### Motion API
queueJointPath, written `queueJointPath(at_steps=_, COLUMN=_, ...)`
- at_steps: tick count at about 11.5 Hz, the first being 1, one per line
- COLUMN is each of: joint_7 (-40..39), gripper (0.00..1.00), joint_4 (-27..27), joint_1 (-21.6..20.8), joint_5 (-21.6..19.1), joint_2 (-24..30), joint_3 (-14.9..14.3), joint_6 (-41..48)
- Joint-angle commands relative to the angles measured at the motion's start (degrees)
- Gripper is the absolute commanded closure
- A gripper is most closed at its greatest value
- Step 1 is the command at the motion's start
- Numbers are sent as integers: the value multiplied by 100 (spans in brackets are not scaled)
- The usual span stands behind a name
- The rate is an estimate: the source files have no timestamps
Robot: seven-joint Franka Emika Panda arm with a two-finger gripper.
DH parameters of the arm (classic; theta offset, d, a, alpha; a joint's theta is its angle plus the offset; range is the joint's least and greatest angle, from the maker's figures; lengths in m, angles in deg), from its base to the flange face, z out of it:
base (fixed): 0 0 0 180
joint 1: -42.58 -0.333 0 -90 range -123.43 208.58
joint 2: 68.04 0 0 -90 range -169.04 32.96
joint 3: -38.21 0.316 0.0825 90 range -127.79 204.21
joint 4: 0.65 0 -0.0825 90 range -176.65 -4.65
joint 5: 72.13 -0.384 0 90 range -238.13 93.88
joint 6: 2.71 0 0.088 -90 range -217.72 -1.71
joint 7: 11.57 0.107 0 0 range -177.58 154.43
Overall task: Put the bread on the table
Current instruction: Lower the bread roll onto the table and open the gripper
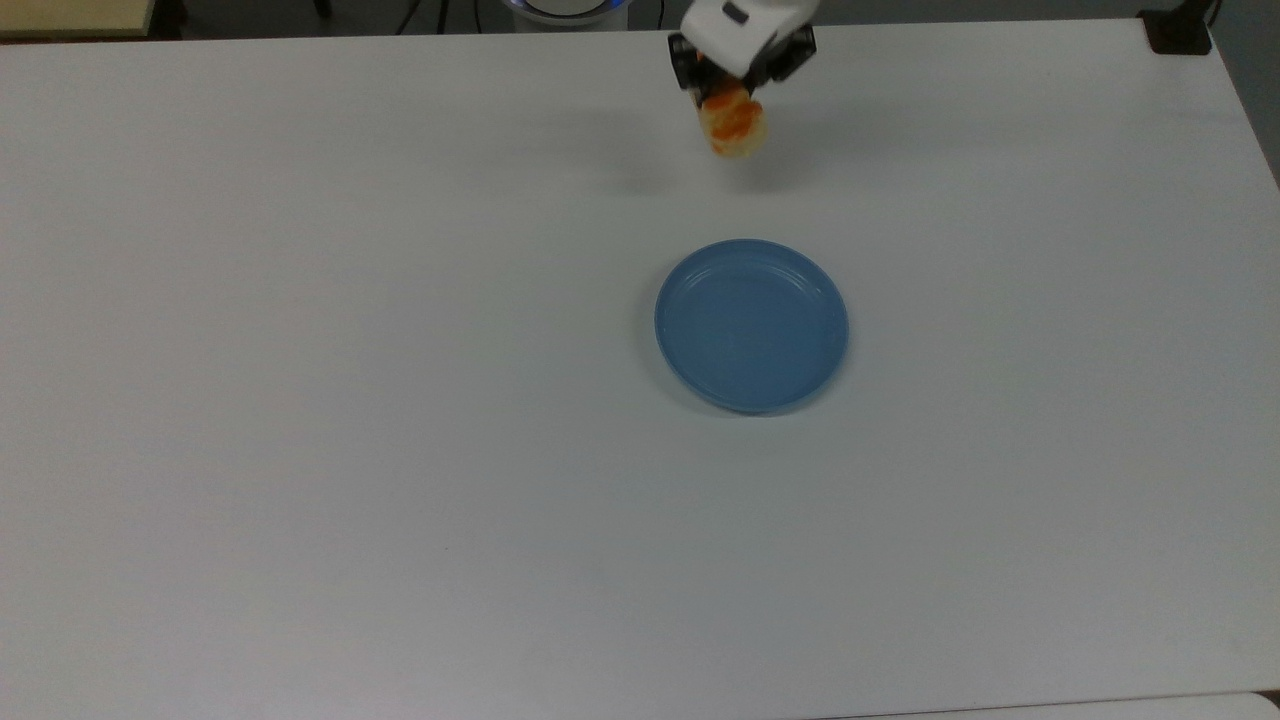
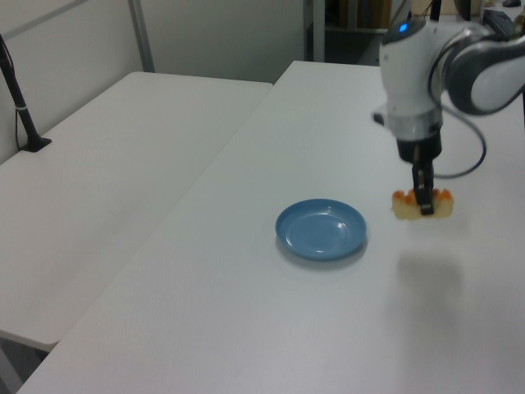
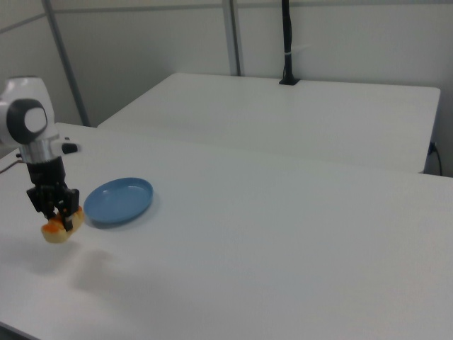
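The tool (image 2: pixel 424 205) is clamped across the middle of the bread (image 2: pixel 422 205), which hangs above the bare surface (image 1: pixel 400 450), well apart from the blue plate (image 1: pixel 751 325). The bread appears light and soft; a firm pinch would likely dent it, and its glossy orange patches may be slick. Hold is best taken at mid-length on the pale sides, as shown, so neither end droops on release.
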Motion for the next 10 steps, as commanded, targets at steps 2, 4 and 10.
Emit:
queueJointPath(at_steps=2, joint_7=584, gripper=54, joint_4=-61, joint_1=-225, joint_5=281, joint_2=-861, joint_3=-19, joint_6=-768)
queueJointPath(at_steps=4, joint_7=584, gripper=30, joint_4=-88, joint_1=-208, joint_5=281, joint_2=-915, joint_3=-19, joint_6=-857)
queueJointPath(at_steps=10, joint_7=954, gripper=0, joint_4=707, joint_1=-16, joint_5=220, joint_2=-441, joint_3=-27, joint_6=-53)
